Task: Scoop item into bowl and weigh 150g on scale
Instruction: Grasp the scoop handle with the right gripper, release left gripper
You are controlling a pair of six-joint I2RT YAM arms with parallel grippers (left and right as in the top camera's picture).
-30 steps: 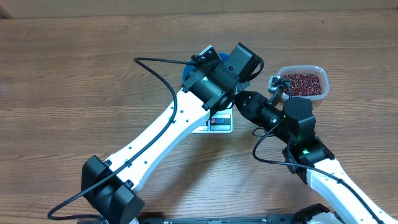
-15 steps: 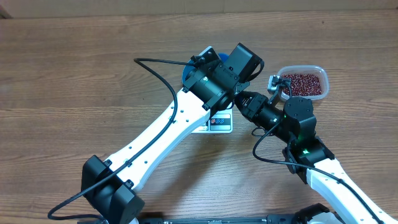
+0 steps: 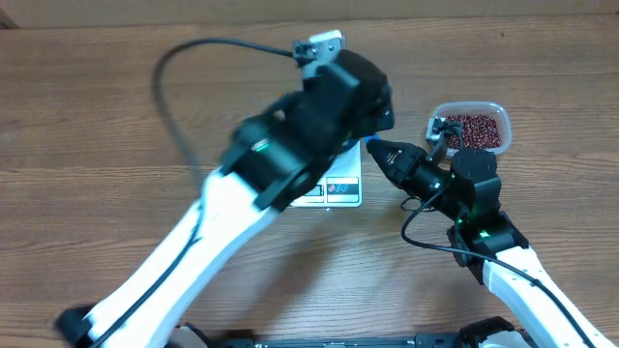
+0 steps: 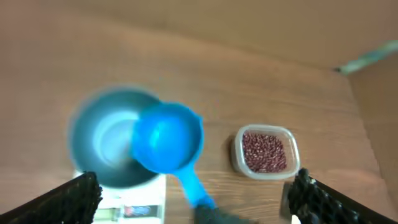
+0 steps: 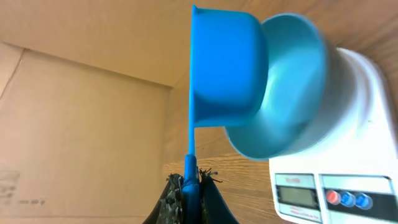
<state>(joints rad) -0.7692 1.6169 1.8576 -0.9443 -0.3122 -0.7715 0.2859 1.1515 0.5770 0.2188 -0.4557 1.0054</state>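
The blue bowl [image 4: 102, 146] [image 5: 295, 93] stands on the white scale [image 3: 337, 189] [image 5: 354, 186]. My left gripper [image 4: 196, 186] hovers above it, open wide, and holds nothing. A blue scoop [image 4: 168, 137] [image 5: 227, 68] hangs over the bowl's edge, and no beans show in it. My right gripper [image 5: 191, 183] [image 3: 375, 149] is shut on the scoop's handle. The beans [image 4: 263, 151] [image 3: 474, 129] lie in a clear tub to the right of the scale. In the overhead view my left arm hides the bowl.
The clear tub [image 4: 237, 157] [image 3: 437, 112] sits on the wooden table, a short way right of the scale. My left arm [image 3: 280, 155] crosses the table's middle, blurred. A cardboard wall [image 5: 81, 118] stands behind.
My left gripper has opened wide and its arm has swung up and off the bowl, blurred with motion. The right gripper, shut on the scoop, has shifted slightly away from the bowl.
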